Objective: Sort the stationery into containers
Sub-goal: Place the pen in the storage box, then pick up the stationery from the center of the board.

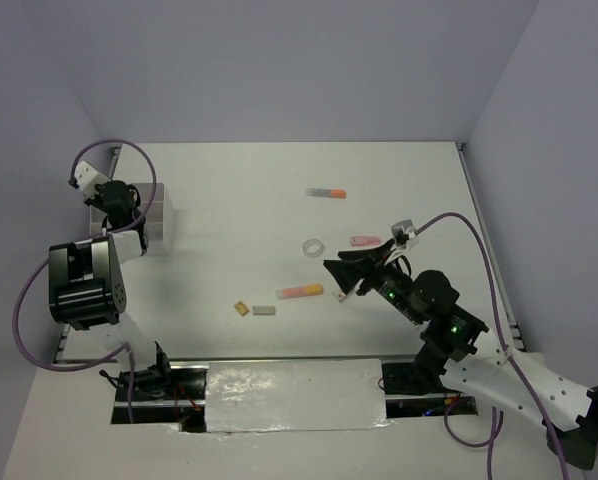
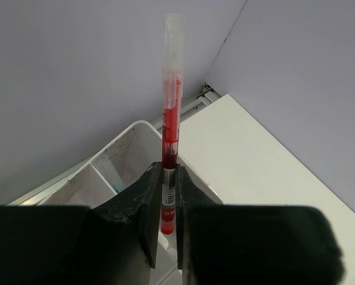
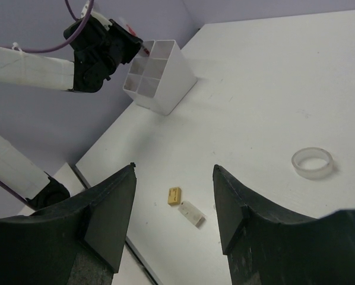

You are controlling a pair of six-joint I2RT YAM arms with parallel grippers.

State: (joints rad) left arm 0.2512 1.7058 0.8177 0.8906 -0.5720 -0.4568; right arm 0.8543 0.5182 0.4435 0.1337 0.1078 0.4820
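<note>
Clamping left gripper (image 2: 168, 178): we see it clenched on the red pen (image 2: 171, 113), which stands upright (clear end topmost).
Box (image 2: 133, 139): six-celled, at 9 o'clock on the table (image 1: 419, 180) in our top view, just below that gripper.
Right gripper (image 3: 174, 169): released, jaws spread wide, hovering over bare table.
Tape ring (image 3: 311, 162): at its 10 o'clock, lying flat.
Tan eraser (image 3: 175, 195) and grey eraser (image 3: 192, 214): just beside each other, at its 8 o'clock.
Orange marker (image 1: 326, 192): at 12 o'clock from the ring, well apart.

- Left gripper (image 2: 168, 178) pinches a red pen (image 2: 171, 113) near one end, and the pen runs straight out past the jaws.
- A divided white box (image 2: 127, 142) sits just beyond the jaws, left of the pen.
</note>
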